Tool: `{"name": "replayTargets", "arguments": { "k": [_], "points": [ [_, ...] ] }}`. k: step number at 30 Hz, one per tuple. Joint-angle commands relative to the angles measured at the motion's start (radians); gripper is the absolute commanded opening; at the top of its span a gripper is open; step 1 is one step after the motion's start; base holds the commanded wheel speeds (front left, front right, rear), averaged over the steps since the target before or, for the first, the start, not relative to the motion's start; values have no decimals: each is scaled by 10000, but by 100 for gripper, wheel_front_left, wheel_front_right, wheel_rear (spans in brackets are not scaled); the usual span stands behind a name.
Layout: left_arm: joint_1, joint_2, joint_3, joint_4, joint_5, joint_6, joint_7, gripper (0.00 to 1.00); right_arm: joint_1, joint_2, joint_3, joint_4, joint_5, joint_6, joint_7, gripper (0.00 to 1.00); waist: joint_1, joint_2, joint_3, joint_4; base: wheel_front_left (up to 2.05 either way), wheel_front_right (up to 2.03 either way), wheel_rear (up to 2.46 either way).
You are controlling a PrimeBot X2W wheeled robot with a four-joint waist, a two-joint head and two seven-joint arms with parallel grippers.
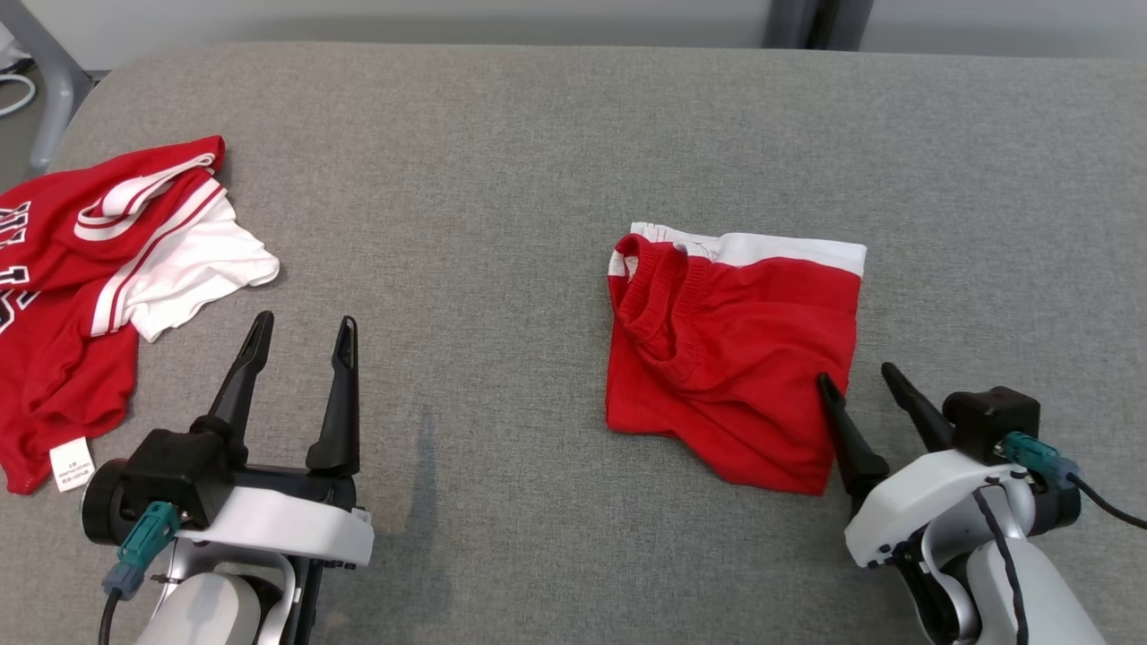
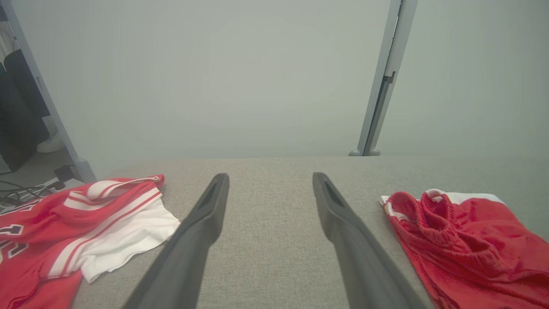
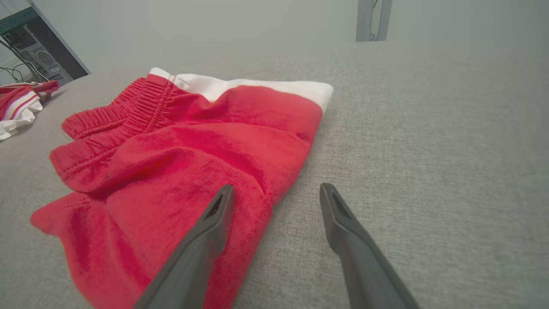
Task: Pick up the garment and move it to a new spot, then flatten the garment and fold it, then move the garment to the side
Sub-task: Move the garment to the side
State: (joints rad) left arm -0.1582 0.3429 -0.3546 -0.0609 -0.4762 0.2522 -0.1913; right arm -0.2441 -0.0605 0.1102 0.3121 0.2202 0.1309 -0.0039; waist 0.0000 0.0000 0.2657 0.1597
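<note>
While the jaws of the right gripper (image 1: 855, 373) stand apart and hold nothing, they straddle the near right edge of the folded red cotton shorts with a white band (image 1: 744, 358): one finger (image 3: 201, 244) lies over the red cloth, the other over bare surface just beside it. Whether the finger presses the cloth or only hovers, I cannot tell.

The shorts lie right of centre on the grey woven fabric tabletop (image 1: 502, 179), elastic waistband bunched at the left, white strip along the far edge. They look light, soft and limp, several layers thick, so a lift by one layer would likely spill the fold open. A pinch through the whole stacked edge, where the jaws now sit, seems the sounder hold, or a low drag across the surface.

The right forearm comes in from the lower right, angled up and leftward. The left gripper (image 1: 306, 319), jaws also wide and unladen, points forward over bare tabletop, between the shorts and a crumpled red-and-white striped jersey (image 1: 81, 296) at the far left.
</note>
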Motion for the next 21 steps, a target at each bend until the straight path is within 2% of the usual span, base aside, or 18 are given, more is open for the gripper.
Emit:
{"name": "replayTargets", "arguments": {
  "k": [1,3,10,11,12,13,14,21],
  "points": [
    [-183,15,10,72,31,-38,-50,100,-163,-4,76,225,122,-3,-112,100,0,0,78,61,0,0,0],
    [-229,-42,-6,216,-5,-58,-129,100,-332,40,277,869,284,-3,-110,100,0,0,112,47,0,0,0],
    [-368,-48,-18,404,-56,-120,-182,100,-382,94,1002,1671,748,-3,-53,100,0,0,117,-43,0,0,0],
    [-382,-42,-12,423,-52,-107,-186,100,-386,91,1099,1741,831,-3,-71,75,0,0,111,-64,0,0,0],
    [-397,-34,-11,436,-51,-115,-196,100,-404,89,1169,1805,915,-3,-122,44,0,0,112,-83,0,0,0],
    [-409,-28,-13,449,-54,-126,-204,100,-438,93,1233,1857,974,-3,-163,26,0,0,117,-103,0,0,0],
    [-416,-26,-13,462,-58,-134,-214,100,-491,88,1265,1895,1013,-3,-188,0,0,0,116,-128,0,0,0],
    [-490,38,12,378,-15,-75,-258,100,-897,38,1345,1869,735,-14,-387,0,0,0,180,-443,0,0,0]
  ]
}}
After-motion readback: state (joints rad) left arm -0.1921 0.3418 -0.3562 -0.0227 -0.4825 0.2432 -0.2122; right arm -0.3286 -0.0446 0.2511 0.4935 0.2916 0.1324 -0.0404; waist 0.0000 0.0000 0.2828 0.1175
